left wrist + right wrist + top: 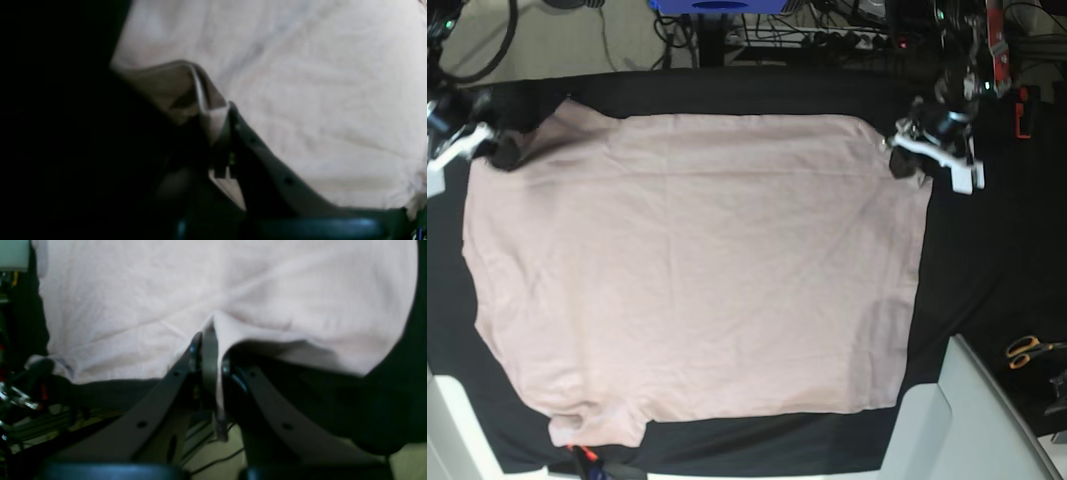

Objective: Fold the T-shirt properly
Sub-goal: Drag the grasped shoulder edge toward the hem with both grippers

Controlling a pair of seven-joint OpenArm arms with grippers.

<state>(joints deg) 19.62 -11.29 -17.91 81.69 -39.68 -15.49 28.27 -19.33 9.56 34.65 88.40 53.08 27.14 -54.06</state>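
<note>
A: The T-shirt (692, 270) is lying spread flat on the black table cloth (987, 270), filling most of it. Its far edge is running straight between the two grippers; a dark strip of cloth is showing beyond it. The widest open room is sitting on the right side of the base view, between the shirt's right edge and the scissors (1030, 350).

B: Noting what is hard to read. The left wrist view is dark over its far left and lower left, and one finger is lost in that shadow. In the base view the right arm is cut off by the left border.

A: The left gripper (222, 130) is pinching a fold of the shirt's edge, jaws narrow on the fabric; in the base view it is sitting at the far right corner (905, 160).

B: The right gripper (209, 355) is also clamping cloth, jaws drawn together on a raised pleat of the hem, with the shirt body stretching away beyond the fingertips. In the base view it is at the far left corner (502, 152).
</note>
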